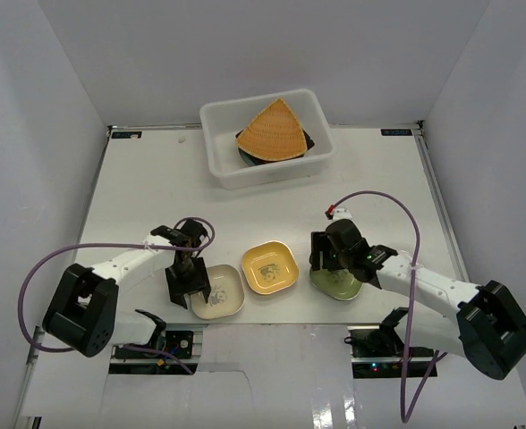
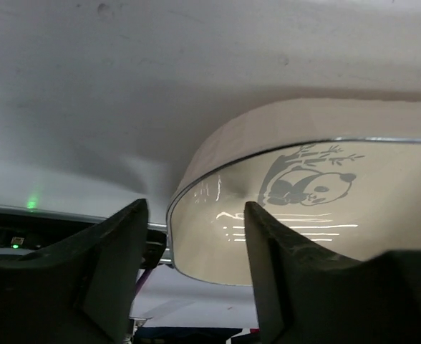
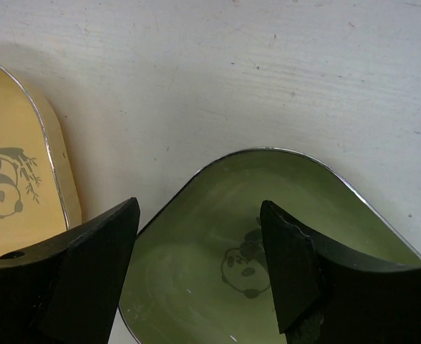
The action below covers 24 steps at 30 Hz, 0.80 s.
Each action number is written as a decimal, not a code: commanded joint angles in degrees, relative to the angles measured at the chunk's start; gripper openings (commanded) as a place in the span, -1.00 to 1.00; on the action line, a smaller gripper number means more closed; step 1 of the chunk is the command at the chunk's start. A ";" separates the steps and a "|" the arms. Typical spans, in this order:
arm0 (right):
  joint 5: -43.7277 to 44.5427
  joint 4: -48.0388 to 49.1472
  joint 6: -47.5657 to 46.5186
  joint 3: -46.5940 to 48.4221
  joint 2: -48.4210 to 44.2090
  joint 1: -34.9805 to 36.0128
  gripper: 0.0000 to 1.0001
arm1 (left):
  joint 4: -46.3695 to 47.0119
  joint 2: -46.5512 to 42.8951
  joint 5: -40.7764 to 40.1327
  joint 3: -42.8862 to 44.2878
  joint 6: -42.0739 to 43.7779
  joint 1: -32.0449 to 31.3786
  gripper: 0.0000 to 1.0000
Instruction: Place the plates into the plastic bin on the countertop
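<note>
Left claw (image 2: 196, 279) straddles cream plate (image 2: 382, 236) rim, panda (image 2: 307, 188) printed inside.

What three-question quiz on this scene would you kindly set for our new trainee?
1. True or false: the orange fan-shaped plate lies in the plastic bin.
2. The right gripper straddles the rim of which plate? A cream, B yellow, C green.
3. How many small square plates rest on the countertop?

Key: 1 true; 2 C, the green plate; 3 three.
</note>
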 commanded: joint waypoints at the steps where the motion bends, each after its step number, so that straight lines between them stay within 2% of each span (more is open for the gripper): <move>1: -1.85 5.51 1.18 0.40 4.04 0.34 0.48 | 5.57 1.10 2.64 -0.62 -0.63 -0.24 0.27; 2: -1.94 5.95 1.10 0.75 4.84 0.42 0.48 | 6.36 1.72 2.90 -0.62 -0.46 -0.24 0.03; 3: -1.94 6.48 1.01 0.76 5.64 0.51 0.47 | 6.62 1.72 2.82 -0.62 -0.46 -0.24 -0.09; 4: -1.68 7.18 0.92 0.84 6.95 0.51 0.43 | 6.71 1.72 2.82 -0.62 -0.37 -0.24 -0.29; 5: -1.33 7.10 0.92 1.02 7.66 0.60 0.40 | 6.63 1.38 2.91 -0.62 -0.20 -0.24 -0.71; 6: -0.98 7.10 0.92 1.28 8.19 0.60 0.37 | 6.45 1.11 2.99 -0.54 0.15 -0.24 -0.91; 7: -0.28 7.27 0.83 1.37 8.89 0.60 0.25 | 6.10 0.85 3.17 -0.45 0.33 -0.24 -1.00; 8: -0.01 7.27 0.83 1.63 9.24 0.69 0.17 | 4.79 -0.20 3.26 -0.10 0.51 -0.24 -1.00; 9: 0.69 7.27 0.83 1.90 9.60 0.78 0.00 | 3.74 -0.99 2.74 0.17 0.60 -0.24 -1.00; 11: 0.87 7.10 0.57 3.12 10.21 0.86 -0.15 | 0.31 -5.19 1.33 1.04 0.60 -0.24 -1.00; 12: 1.05 6.92 0.48 3.74 10.39 1.04 -0.31 | -0.92 -6.96 0.72 2.61 0.42 -0.24 -1.00; 14: 1.31 6.57 0.31 4.79 10.74 1.13 -0.47 | -5.05 -10.39 -0.78 5.08 0.16 -0.24 -1.00; 15: 1.57 6.57 0.04 5.76 11.09 1.30 -0.61 | -6.63 -13.45 -2.44 8.48 -0.02 -0.24 -1.00; 16: 1.75 6.31 -0.13 6.29 11.35 1.30 -0.66 | -8.99 -14.79 -4.63 10.35 -0.37 -0.24 -1.00; 17: 2.53 6.05 -0.31 6.82 11.71 1.48 -0.80 | -9.71 -16.97 -5.61 12.63 -0.46 -0.24 -1.00; 20: 5.08 4.90 -1.36 8.75 11.19 1.57 -0.84 | -6.92 -18.31 -7.20 21.94 -0.28 -0.33 -1.00; 21: 5.53 4.64 -2.50 9.63 10.83 1.57 -0.84 | -2.38 -17.36 -6.76 26.23 -0.02 -0.25 -1.00; 23: 6.93 3.85 -3.91 10.51 9.08 1.57 -0.84 | 2.13 -13.68 -6.23 30.56 2.17 -0.24 -1.00; 24: 7.37 3.50 -5.13 11.30 8.38 1.57 -0.84 | 6.58 -9.13 -5.19 35.02 2.61 -0.24 -1.00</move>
